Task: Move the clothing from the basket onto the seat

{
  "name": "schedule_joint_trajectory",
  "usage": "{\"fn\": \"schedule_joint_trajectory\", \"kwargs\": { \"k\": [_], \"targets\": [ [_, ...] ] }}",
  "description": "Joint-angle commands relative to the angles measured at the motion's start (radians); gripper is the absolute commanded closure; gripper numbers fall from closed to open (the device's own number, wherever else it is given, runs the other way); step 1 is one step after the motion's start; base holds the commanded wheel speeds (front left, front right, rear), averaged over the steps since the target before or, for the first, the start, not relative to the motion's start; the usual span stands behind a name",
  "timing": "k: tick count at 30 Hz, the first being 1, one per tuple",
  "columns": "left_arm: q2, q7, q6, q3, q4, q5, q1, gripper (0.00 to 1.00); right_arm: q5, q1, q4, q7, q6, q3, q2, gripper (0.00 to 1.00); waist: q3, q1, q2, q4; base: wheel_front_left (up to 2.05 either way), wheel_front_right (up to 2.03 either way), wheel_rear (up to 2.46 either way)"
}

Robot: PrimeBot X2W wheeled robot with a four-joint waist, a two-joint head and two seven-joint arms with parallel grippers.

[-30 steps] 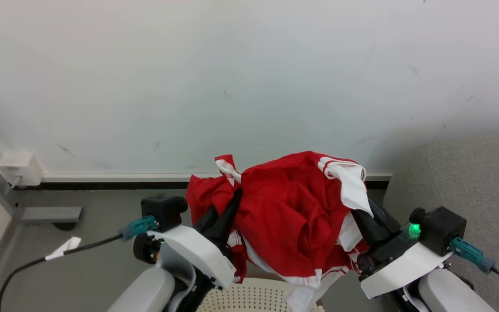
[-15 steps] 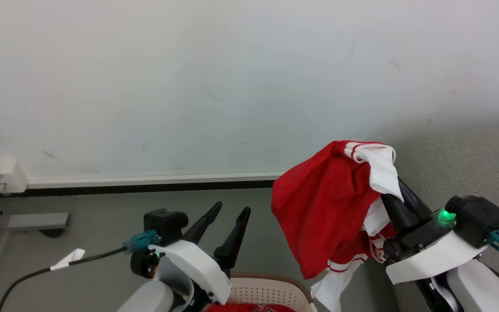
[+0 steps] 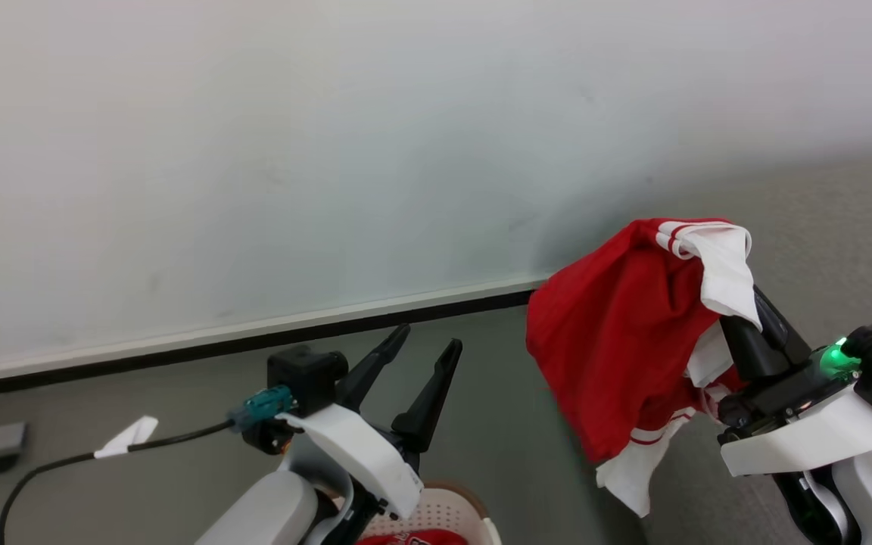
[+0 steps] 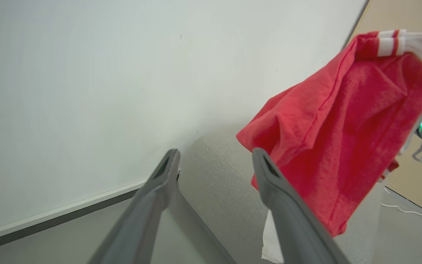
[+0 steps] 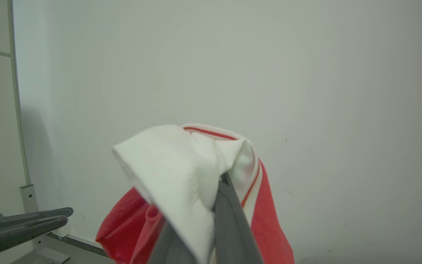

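Bare grey floor (image 3: 496, 431) lies open between the left gripper (image 3: 430, 338), fingers spread with nothing between them, and the bright red soft garment with white trim (image 3: 618, 356) hanging from the closed right gripper (image 3: 755, 333). The plain white wall (image 3: 330, 151) closes the far side — the large light grey fabric sofa (image 3: 845, 250) blocks the right. Near, the cream-white perforated plastic basket (image 3: 443, 513) sits under the left arm; a thin black cable (image 3: 186, 433) trails across the floor at left.

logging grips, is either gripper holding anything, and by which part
Right gripper holds the garment by its white-trimmed edge; left gripper has its jaws open, empty.
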Motion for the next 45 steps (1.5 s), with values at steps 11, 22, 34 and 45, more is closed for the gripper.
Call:
{"fn": "schedule_joint_trajectory", "kwargs": {
  "k": [11,22,34,45],
  "targets": [
    [0.002,0.005,-0.026,-0.038,-0.002,0.045,-0.060,0.00,-0.018,-0.029,-0.047,0.000,-0.002,-0.032,-0.058,1.00,0.041,0.0000,0.0000,-0.237,0.00,0.00,0.00],
    [-0.010,-0.001,-0.066,-0.080,0.039,0.077,-0.132,0.00,-0.040,0.032,-0.100,0.000,-0.002,-0.147,-0.045,1.00,0.086,0.0000,0.0000,-0.339,0.00,0.00,0.00],
    [-0.041,-0.026,-0.097,-0.107,0.117,0.074,-0.188,0.00,-0.078,0.100,-0.149,0.000,-0.002,-0.221,-0.031,1.00,0.109,0.0000,0.0000,-0.349,0.00,0.00,0.00],
    [-0.034,-0.040,-0.090,-0.105,0.139,0.062,-0.184,0.00,-0.057,0.040,-0.135,0.004,-0.002,-0.194,-0.041,1.00,0.113,0.0000,0.0000,-0.347,0.00,0.00,0.00]
  ]
}}
